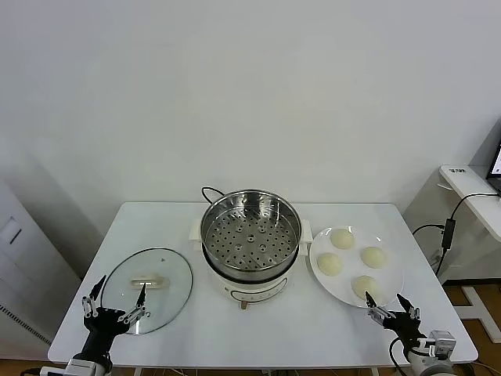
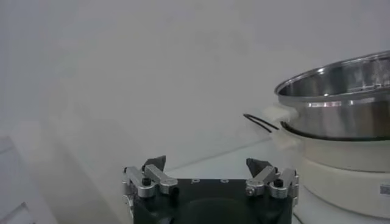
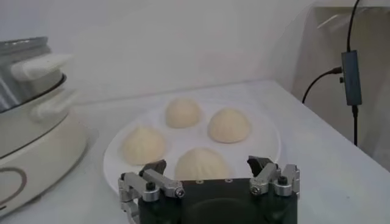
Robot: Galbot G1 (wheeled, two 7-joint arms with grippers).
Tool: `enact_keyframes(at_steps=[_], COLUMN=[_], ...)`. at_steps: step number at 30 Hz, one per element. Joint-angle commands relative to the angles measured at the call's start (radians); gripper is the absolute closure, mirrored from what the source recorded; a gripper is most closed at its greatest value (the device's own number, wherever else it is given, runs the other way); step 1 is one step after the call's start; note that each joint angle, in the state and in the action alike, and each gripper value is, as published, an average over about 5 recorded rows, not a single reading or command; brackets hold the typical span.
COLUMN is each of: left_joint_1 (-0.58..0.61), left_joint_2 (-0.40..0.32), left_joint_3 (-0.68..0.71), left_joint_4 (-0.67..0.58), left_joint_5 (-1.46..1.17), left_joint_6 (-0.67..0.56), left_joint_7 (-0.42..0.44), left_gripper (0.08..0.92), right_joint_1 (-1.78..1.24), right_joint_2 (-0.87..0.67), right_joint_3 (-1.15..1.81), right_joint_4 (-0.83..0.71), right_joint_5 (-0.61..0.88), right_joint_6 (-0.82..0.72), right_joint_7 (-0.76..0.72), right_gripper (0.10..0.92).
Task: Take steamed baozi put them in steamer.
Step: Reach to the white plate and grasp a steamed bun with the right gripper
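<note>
1. Our right gripper (image 1: 391, 307) hangs with jaws wide and empty at the near right worktop edge.
2. The steamed baozi (image 1: 364, 285) lie just beyond it on the plate (image 1: 321, 278).
3. The steamer (image 1: 250, 235) stands left, centre; our left gripper (image 1: 116, 301), jaws wide, idles near-left.

A white table (image 1: 156, 215) carries everything. At its middle the steamer (image 1: 250, 235) is seated, a steel perforated basket on a white pot base, with a black cord (image 1: 210, 190) seen at the back. A round glass lid (image 1: 147, 287) is laid flat on the table toward the robot's left, near the steamer but apart from it. A flat white plate (image 1: 356, 298) is placed just beside the steamer on the robot's right, and four steamed baozi (image 1: 343, 238) are held on it
</note>
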Motion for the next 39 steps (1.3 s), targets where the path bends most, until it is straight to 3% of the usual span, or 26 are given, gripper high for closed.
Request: enact_keyframes(at_steps=[1,10,17,22,28,32,39], left_joint_1=[0.002,0.01,-0.016,-0.057,-0.093,-0.09,-0.085], left_joint_2=[-0.002,0.068,0.083,0.054,0.063,0.053,0.045], left_joint_3=[0.001,0.036,0.037,0.023,0.029,0.02,0.011], left_joint_4=[-0.004,0.013,0.028,0.051,0.064,0.063,0.064], left_joint_5=[-0.009,-0.02,-0.046,-0.051,-0.045,-0.041,-0.036], left_joint_6=[-0.002,-0.013,-0.019,-0.022,-0.017,-0.019,-0.02], left_joint_7=[0.0,-0.012,-0.018,-0.019,-0.022,-0.022,-0.025], left_gripper=[0.177,0.177,0.177,0.177,0.177,0.177,0.177], right_joint_1=[0.006,0.007,0.154,0.361,0.773,1.113,1.491], right_joint_2=[-0.003,-0.056,-0.35,-0.617,-0.747,-0.747,-0.595], right_joint_3=[-0.012,0.045,0.093,0.025,-0.26,-0.586,-0.984], right_joint_4=[0.0,-0.017,-0.118,-0.293,-0.48,-0.587,-0.755], right_joint_5=[0.023,0.016,-0.051,-0.226,-0.505,-0.619,-0.756], right_joint_6=[0.013,0.034,0.046,0.101,0.188,0.195,0.209], right_joint_7=[0.037,-0.136,-0.439,-0.735,-0.987,-1.083,-1.176], right_gripper=[0.203,0.203,0.203,0.203,0.203,0.203,0.203])
